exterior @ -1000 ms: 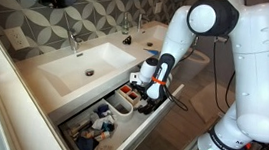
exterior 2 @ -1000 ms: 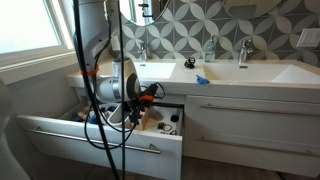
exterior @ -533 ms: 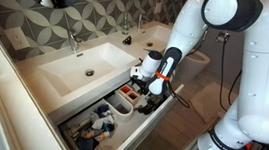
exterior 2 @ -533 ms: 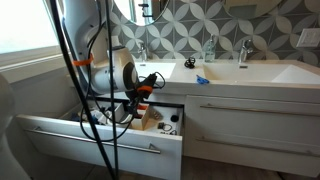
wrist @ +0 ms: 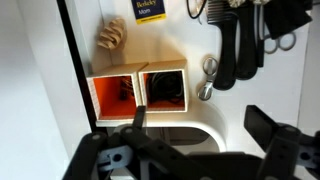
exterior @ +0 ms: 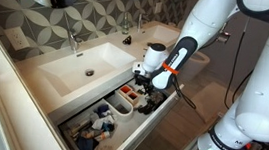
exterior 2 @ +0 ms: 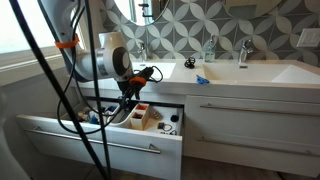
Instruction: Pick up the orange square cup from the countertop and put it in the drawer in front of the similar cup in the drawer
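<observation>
Two orange square cups stand side by side, touching, in the open drawer [exterior: 126,137]. In the wrist view they are the left cup [wrist: 112,93] and the right cup [wrist: 163,88]; I cannot tell which one came from the countertop [exterior 2: 255,75]. They show as an orange patch in both exterior views [exterior: 132,89] [exterior 2: 140,112]. My gripper [wrist: 200,125] is open and empty, above the drawer and clear of the cups. It also shows in both exterior views [exterior: 142,76] [exterior 2: 133,88].
A white organizer bin [wrist: 195,140] lies under the gripper. Dark toiletries [wrist: 240,45] and a tan clip [wrist: 112,38] lie beyond the cups. More bins [exterior: 121,105] and blue items fill the drawer. A basin [exterior: 83,68], faucets [exterior 2: 243,52] and a blue item [exterior 2: 201,80] are on the countertop.
The gripper has risen out of the drawer and away from the cups, and the arm has lifted. The cups stay in the drawer.
</observation>
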